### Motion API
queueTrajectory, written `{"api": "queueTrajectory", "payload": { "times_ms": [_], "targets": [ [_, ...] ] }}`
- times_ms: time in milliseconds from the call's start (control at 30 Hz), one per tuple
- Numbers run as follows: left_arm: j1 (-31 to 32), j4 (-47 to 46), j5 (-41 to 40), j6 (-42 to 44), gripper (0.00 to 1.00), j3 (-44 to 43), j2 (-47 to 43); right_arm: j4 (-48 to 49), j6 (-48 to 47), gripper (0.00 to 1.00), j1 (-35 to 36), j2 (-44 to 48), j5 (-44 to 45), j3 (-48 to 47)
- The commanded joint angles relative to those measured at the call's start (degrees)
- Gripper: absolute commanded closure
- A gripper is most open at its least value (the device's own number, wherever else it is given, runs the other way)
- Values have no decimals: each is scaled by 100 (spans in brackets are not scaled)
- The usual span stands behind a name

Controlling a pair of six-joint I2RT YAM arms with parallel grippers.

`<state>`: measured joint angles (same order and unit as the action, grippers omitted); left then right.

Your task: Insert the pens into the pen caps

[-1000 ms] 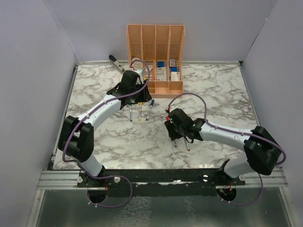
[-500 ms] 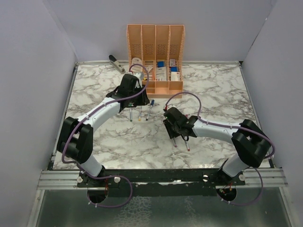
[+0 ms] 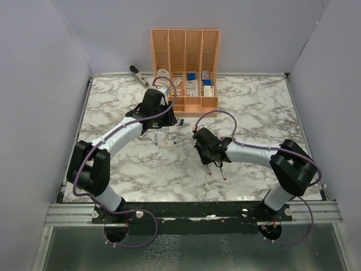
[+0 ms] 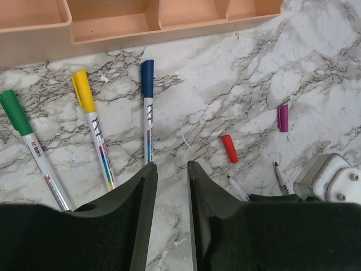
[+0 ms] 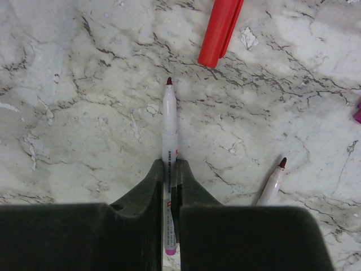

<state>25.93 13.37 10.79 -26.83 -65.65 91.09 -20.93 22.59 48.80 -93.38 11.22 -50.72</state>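
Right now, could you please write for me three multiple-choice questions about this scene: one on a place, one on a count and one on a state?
1. Where do the red cap and the purple cap lie?
A) inside a box
B) on top of a pen
C) on the marble table

2. How many pens wear a cap?
A) three
B) one
C) five

3. What is the right hand doing?
A) open and empty
B) shut on an uncapped pen
C) shut on a cap

Answers:
1 C: both caps rest loose on the bare marble table.
2 A: the green-capped pen, the yellow-capped pen and the blue-capped pen are closed.
3 B: its fingers pinch the barrel of the uncapped pen.
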Motion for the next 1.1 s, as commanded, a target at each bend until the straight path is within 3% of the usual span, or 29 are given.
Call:
{"api": "queueTrajectory", "payload": {
  "times_ms": [0, 400, 567, 767, 900, 1067],
  "targets": [
    [-27, -87, -166, 42, 69, 48, -232, -129, 72, 99, 16, -249, -206, -177],
    [-28, -394, 244, 539, 69, 239, -468, -269, 55, 99, 4, 867, 419, -1011],
    [-25, -1664, 1327, 656, 69, 900, -849, 530, 119, 99, 0, 1554, 1082, -867],
    [4, -4055, 3660, 315, 66, 1761, -1211, 2015, 671, 99, -311, 2496, 1139, -144],
    [69, -4326, 4433, 287, 65, 1657, -1161, 2935, 823, 99, -431, 2930, 741, 347],
    [201, -4568, 4930, 131, 62, 1392, -1064, 3189, 908, 99, -433, 3092, 493, 489]
  ]
}}
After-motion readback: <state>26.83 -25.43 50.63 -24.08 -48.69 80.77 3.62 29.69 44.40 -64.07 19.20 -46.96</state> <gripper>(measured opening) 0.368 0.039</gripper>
